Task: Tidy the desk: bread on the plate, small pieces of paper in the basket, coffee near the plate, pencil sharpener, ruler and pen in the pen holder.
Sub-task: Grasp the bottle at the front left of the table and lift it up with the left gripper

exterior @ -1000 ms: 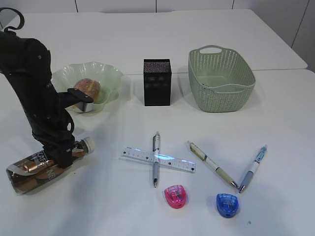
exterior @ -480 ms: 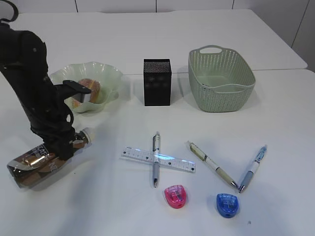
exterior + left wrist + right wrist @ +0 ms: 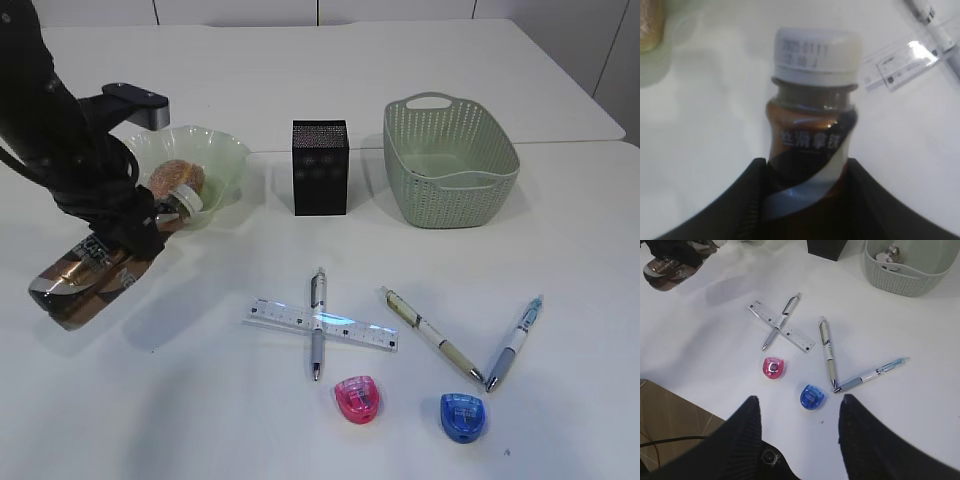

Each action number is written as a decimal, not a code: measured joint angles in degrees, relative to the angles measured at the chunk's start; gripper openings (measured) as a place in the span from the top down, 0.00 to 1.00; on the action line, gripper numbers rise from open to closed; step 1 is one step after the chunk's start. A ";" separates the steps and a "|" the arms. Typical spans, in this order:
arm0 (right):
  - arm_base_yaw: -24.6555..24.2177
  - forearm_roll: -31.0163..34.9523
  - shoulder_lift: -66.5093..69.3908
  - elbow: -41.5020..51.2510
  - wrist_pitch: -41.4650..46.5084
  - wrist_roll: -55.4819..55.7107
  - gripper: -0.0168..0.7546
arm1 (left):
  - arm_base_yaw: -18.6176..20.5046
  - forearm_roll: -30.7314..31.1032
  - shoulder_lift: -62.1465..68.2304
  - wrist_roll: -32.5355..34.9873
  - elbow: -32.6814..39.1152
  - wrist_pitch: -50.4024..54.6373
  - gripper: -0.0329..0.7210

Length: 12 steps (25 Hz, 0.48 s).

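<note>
1. Gripping the coffee point(image 3: 95, 270) around its body, the left gripper point(image 3: 128, 243) has the bottle off the desk point(image 3: 200, 400), its shadow lying on the white top underneath.
2. The bottle's long axis runs on a slant: white cap up and to the far right, right in front of the near rim of the plate point(image 3: 225, 170), base down and to the near left.
3. In the left wrist view the coffee point(image 3: 812, 135) sits between the two dark fingers point(image 3: 735, 200), which clamp the label below the shoulder; the neck and cap stick out past the fingertips.
4. The bread point(image 3: 178, 178) sits in the plate, just beyond the cap.
5. The left wrist view shows the printed date on the cap, which the exterior view does not; it also catches an end of the ruler point(image 3: 900, 65) beyond the cap.
6. The right wrist view shows the right gripper point(image 3: 800, 435) with its fingers spread apart and nothing between them, high above the near edge; the exterior view does not show it at all.
7. That view also shows small bits inside the basket point(image 3: 910, 275), hidden in the exterior view.
8. The ruler lies crossed over a pen point(image 3: 317, 335), with the pen holder point(image 3: 320, 167) farther back.
</note>
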 joint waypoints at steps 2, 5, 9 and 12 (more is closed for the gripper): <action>0.00 0.00 0.00 0.00 0.00 0.00 0.45 | 0.00 -1.40 -1.45 0.00 0.00 -1.05 0.54; 0.00 0.00 0.00 0.00 0.00 0.00 0.45 | 0.00 -2.64 -4.21 0.00 0.00 -1.84 0.54; 0.00 0.00 0.00 0.00 0.00 -0.11 0.45 | 0.00 -3.64 -7.82 -0.04 0.00 -2.21 0.54; 0.00 -0.36 0.00 0.00 0.00 -0.11 0.45 | 0.45 -4.16 -10.64 -0.04 0.00 -3.78 0.54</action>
